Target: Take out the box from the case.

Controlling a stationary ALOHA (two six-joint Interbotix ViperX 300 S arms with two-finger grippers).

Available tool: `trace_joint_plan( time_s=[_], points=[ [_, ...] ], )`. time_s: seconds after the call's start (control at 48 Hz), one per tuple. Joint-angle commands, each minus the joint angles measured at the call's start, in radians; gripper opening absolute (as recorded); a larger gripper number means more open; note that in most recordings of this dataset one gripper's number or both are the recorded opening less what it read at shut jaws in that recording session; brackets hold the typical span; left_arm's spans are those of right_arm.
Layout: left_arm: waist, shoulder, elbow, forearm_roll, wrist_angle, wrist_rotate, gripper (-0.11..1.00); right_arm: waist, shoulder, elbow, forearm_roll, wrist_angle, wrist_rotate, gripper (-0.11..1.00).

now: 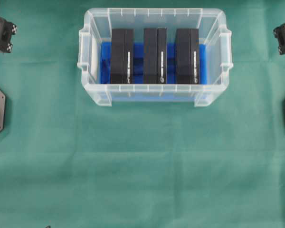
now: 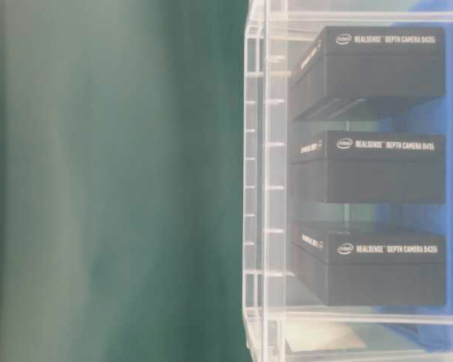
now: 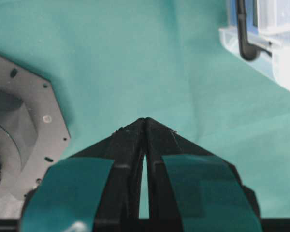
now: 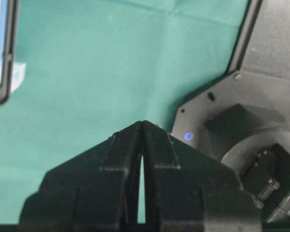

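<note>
Black left hand (image 3: 145, 123) and right hand (image 4: 142, 124) both closed, empty, pointing down

A green-clothed table (image 1: 142, 171) bears the case (image 1: 88, 61) (clear plastic, standing upright).

My fingers (image 3: 130, 159) are black wedges, the left pair wrapped in green tape (image 3: 67, 193); grey octagonal base plates (image 4: 241, 145) carry screws.
</note>
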Motion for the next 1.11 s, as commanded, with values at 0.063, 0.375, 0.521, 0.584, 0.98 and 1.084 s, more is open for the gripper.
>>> trace_joint_plan(
  time_s=[0.063, 0.375, 0.521, 0.584, 0.98, 1.084],
  points=[
    [0.006, -0.002, -0.021, 0.0, -0.002, -0.002, 0.01, -0.011, 0.008, -0.009, 0.0, -0.031, -0.003, 0.0],
    [0.008, -0.002, -0.012, -0.003, -0.005, -0.009, 0.04, -0.011, 0.006, 0.023, 0.028, -0.067, -0.002, 0.0],
    [0.006, -0.002, -0.006, -0.005, -0.006, -0.014, 0.2, -0.011, 0.003, 0.029, 0.043, -0.08, 0.003, 0.0],
    [0.008, -0.003, -0.003, -0.005, -0.006, -0.014, 0.33, -0.011, 0.002, 0.031, 0.043, -0.095, 0.005, 0.0],
    [0.006, -0.003, 0.0, -0.006, -0.006, -0.034, 0.91, -0.011, 0.014, 0.048, -0.017, -0.11, 0.057, 0.91],
    [0.008, -0.003, -0.002, -0.006, -0.008, -0.034, 0.91, -0.011, 0.014, 0.049, -0.017, -0.109, 0.06, 0.95]
  ],
)
